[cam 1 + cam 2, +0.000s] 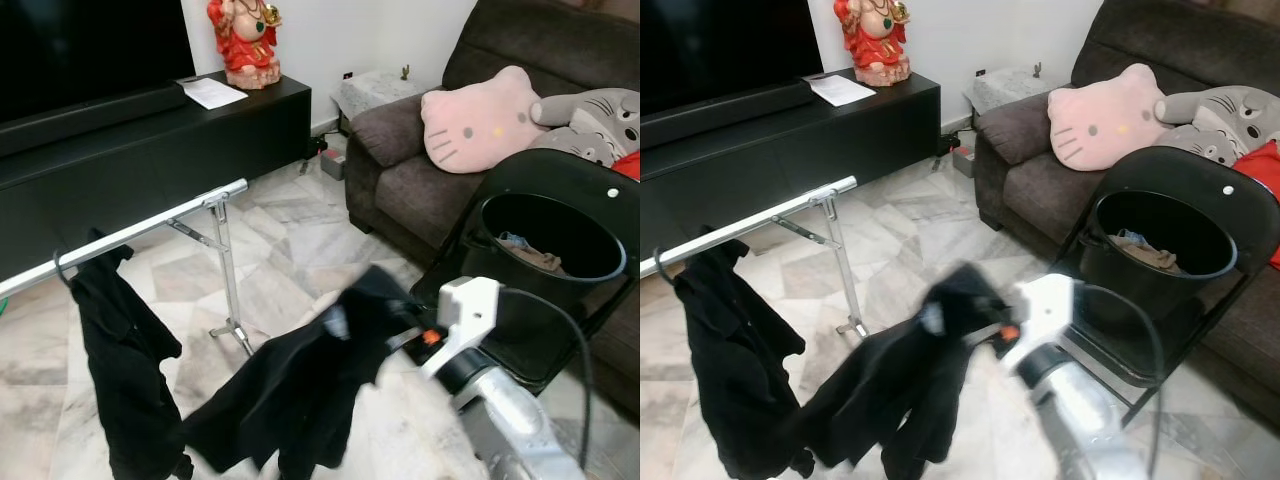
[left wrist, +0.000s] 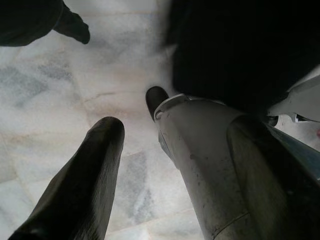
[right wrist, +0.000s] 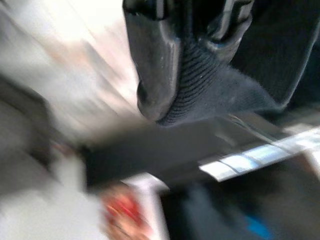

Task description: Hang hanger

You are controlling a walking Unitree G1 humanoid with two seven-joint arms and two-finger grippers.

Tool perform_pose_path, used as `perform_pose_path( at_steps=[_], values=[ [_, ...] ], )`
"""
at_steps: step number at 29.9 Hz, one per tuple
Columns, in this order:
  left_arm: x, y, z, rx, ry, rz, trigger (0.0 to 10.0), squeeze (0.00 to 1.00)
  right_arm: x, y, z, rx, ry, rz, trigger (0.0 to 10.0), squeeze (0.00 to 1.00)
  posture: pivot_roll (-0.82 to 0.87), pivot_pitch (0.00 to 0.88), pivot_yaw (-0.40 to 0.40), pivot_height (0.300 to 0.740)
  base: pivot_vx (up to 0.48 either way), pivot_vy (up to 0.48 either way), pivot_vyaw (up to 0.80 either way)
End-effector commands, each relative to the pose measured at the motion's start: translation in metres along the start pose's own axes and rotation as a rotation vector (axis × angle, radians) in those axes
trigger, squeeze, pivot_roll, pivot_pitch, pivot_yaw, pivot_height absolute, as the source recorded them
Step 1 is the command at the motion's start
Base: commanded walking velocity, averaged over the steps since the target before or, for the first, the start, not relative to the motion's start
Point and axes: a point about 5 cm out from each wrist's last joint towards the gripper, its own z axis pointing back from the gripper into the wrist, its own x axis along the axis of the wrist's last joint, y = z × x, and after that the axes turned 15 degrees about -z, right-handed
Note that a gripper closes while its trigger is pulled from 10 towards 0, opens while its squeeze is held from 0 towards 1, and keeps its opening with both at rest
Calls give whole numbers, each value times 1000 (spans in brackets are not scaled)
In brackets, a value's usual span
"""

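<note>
Right gripper: I saw my right gripper held out in front of me, its fingers buried in a black garment; in the right wrist view the fingers were clamped on ribbed black cloth.
Garment in hand: it hung blurred from the gripper, draping down toward the marble floor, just beside the rack but not on it.
Hanger: I could not make out a hanger inside the held garment.
Rack: a silver rail ran across my left side on a thin metal leg.
Hung garment: another black piece hung from the rail at its left part on a hook.
Left gripper: my left gripper pointed down at the floor, fingers apart and holding nothing, with my silver leg close by.
Basket: a black basket with some cloth in it sat on a black folding chair to my right.
Surroundings: a brown sofa carried a pink cat cushion and a grey plush; a red figurine stood on the black TV cabinet.
</note>
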Motion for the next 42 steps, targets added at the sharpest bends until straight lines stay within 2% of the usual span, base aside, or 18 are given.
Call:
perform_pose_path(
  at_steps=[1,4,6,8,11,13,17,22,23,42],
  values=[
    [-10,-5,2,-18,38,-7,10000,0,-4,-31,-1,-224,-33,-53,10000,0,-190,114,4,740,0,0,0],
    [-10,-4,2,-17,37,-7,10000,0,-20,-52,1,-357,-12,-95,10000,0,-185,114,5,740,0,0,0],
    [-10,-4,2,-14,34,0,10000,0,-31,-56,2,-379,13,-116,10000,0,-182,114,5,740,0,0,0],
    [-10,-4,2,-6,32,10,10000,0,-33,-58,2,-416,-4,-68,10000,0,-164,114,4,740,0,0,0],
    [-11,-3,2,-3,33,13,10000,0,-25,-57,0,-435,-61,-72,10000,0,-167,115,9,740,0,0,0],
    [-12,-3,3,-5,38,5,10000,0,-13,-55,-1,-457,-147,-48,10000,0,-171,112,13,740,0,0,0],
    [-13,-2,3,-8,42,-2,10000,0,-10,-53,-2,-484,-216,-17,10000,0,-172,110,15,740,0,0,0],
    [-14,-2,4,-8,42,-4,10000,0,-17,-46,-2,-474,-226,-31,10000,0,-171,102,15,740,0,0,255],
    [-14,-2,4,-7,42,-5,10000,0,-16,-44,-2,-465,-229,-6,10000,0,-170,99,13,740,0,0,800],
    [-15,-4,4,-4,44,6,10000,0,-17,-44,-4,-443,-232,37,10000,0,-161,66,-2,740,0,0,800]
  ],
)
